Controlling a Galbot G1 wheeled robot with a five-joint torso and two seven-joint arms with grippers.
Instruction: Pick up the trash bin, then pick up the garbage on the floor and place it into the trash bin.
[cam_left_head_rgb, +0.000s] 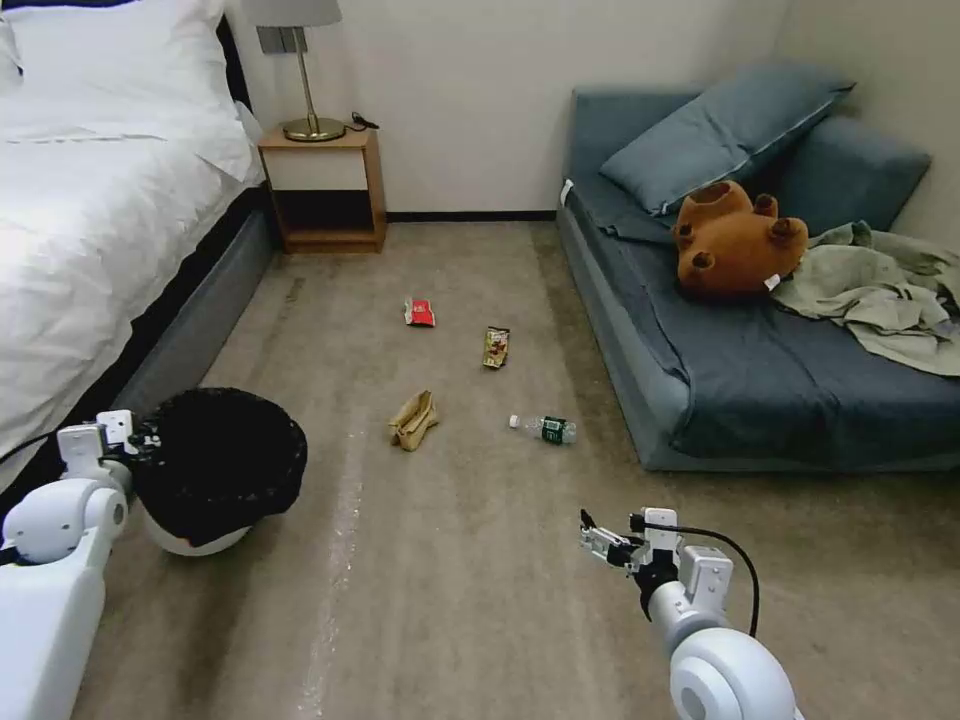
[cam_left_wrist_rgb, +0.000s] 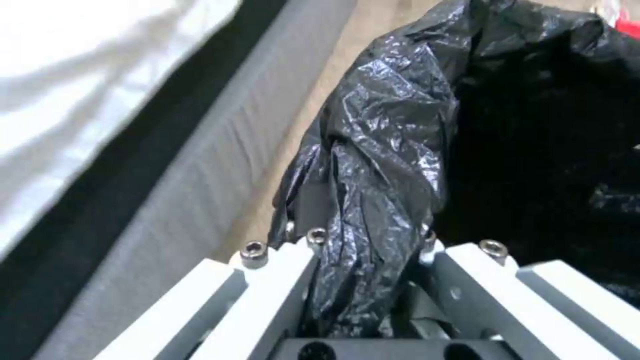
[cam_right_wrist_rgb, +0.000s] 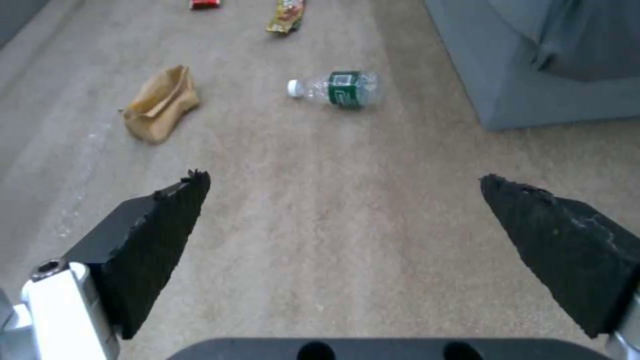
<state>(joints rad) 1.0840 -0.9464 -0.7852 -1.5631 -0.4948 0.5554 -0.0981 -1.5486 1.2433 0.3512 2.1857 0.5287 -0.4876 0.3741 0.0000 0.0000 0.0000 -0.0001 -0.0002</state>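
Observation:
The white trash bin (cam_left_head_rgb: 195, 535) with its black bag (cam_left_wrist_rgb: 393, 150) hangs tilted at the left beside the bed, and my left gripper (cam_left_head_rgb: 150, 438) is shut on its bag-covered rim. On the carpet lie the garbage pieces: a red snack packet (cam_left_head_rgb: 419, 313), a gold-brown wrapper (cam_left_head_rgb: 495, 347), a crumpled tan paper bag (cam_left_head_rgb: 412, 420) and a clear bottle with a green label (cam_left_head_rgb: 543, 428). My right gripper (cam_left_head_rgb: 592, 537) hovers open over bare carpet, short of the bottle (cam_right_wrist_rgb: 337, 89) and the paper bag (cam_right_wrist_rgb: 160, 104). Its black fingers (cam_right_wrist_rgb: 153, 240) stand wide apart with nothing between them.
A bed with white sheets (cam_left_head_rgb: 90, 220) runs along the left, its grey base (cam_left_wrist_rgb: 193, 190) close to the bin. A nightstand with a lamp (cam_left_head_rgb: 322, 190) stands at the back. A blue sofa (cam_left_head_rgb: 760, 360) with a plush bear (cam_left_head_rgb: 735, 240) borders the right.

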